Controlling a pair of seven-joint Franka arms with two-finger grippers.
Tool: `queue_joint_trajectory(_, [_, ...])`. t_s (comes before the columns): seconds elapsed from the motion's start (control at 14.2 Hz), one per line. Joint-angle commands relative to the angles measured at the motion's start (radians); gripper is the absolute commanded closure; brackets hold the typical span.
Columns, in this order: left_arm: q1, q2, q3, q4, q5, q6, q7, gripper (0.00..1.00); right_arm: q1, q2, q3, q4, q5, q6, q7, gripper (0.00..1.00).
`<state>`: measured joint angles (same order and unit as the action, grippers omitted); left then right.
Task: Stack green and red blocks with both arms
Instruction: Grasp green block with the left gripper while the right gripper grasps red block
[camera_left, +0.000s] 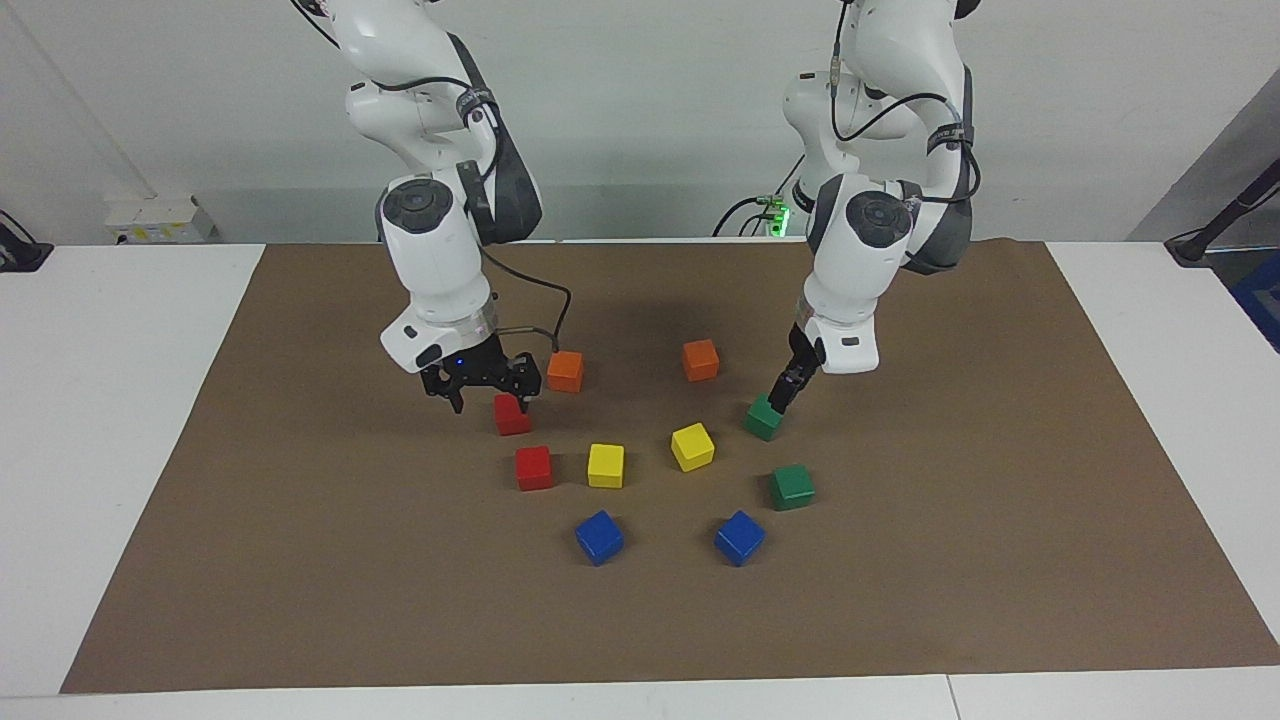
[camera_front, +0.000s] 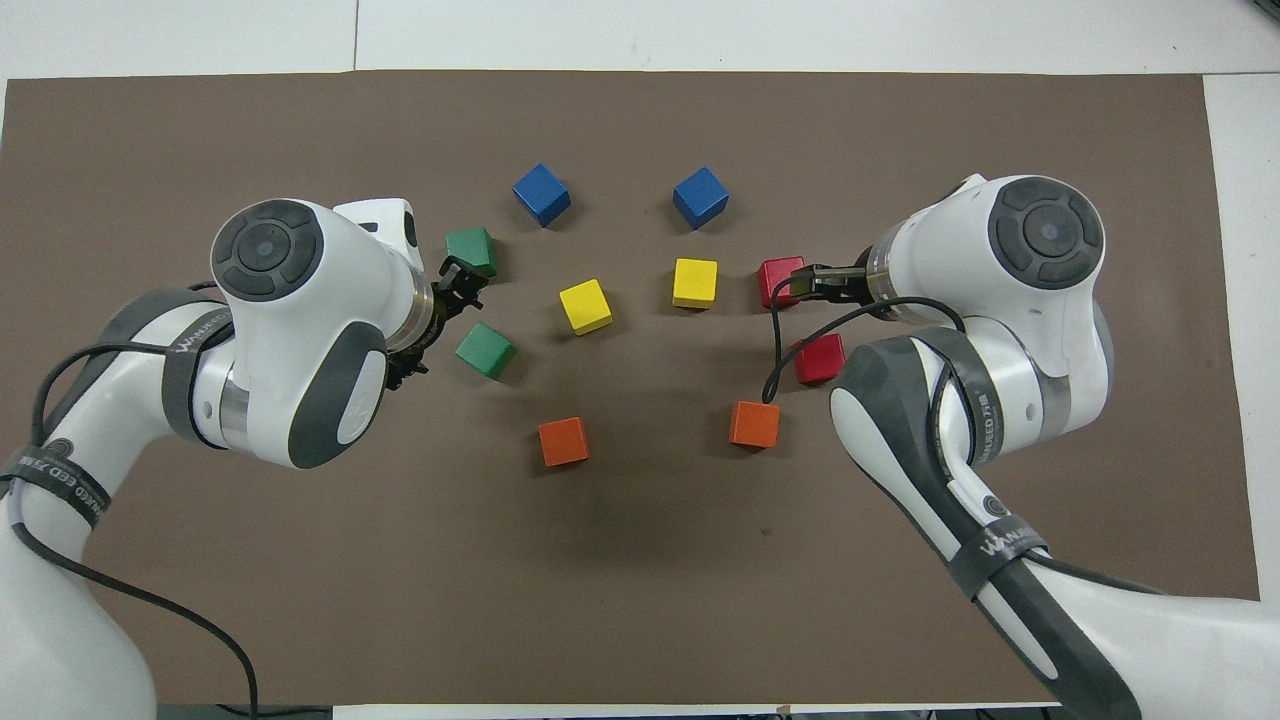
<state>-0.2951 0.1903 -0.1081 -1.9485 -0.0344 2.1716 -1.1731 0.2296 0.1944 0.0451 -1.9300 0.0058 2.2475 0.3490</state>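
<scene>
Right pincer (camera_left: 485, 395) stood spread, one finger above a red block (camera_left: 511, 415), left pincer (camera_left: 784, 392) hung above a green block (camera_left: 762, 418), its grip not readable.

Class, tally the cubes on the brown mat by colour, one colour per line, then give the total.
Red cubes: 2
Green cubes: 2
Yellow cubes: 2
Blue cubes: 2
Orange cubes: 2
Total: 10
</scene>
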Motion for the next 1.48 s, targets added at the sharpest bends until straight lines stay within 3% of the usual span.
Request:
queue_joint_trajectory(0.0, [-0.051, 0.050, 0.019, 0.003, -0.002, 0.046, -0.055, 0.00, 0.002, -0.021, 0.002, -0.035, -0.006, 0.023, -0.005, 0.00])
queue_joint_trajectory(0.42, [-0.067, 0.084, 0.021, -0.003, 0.031, 0.042, -0.060, 0.00, 0.028, -0.035, 0.001, -0.138, -0.006, 0.110, -0.045, 0.00])
queue_joint_trajectory(1.13, [-0.067, 0.087, 0.021, -0.059, 0.033, 0.135, -0.091, 0.00, 0.030, -0.059, 0.002, -0.231, -0.006, 0.119, -0.179, 0.00])
queue_joint_trajectory(1.41, [-0.078, 0.087, 0.022, -0.084, 0.033, 0.175, -0.092, 0.11, 0.030, -0.032, 0.001, -0.231, -0.006, 0.165, -0.170, 0.00])
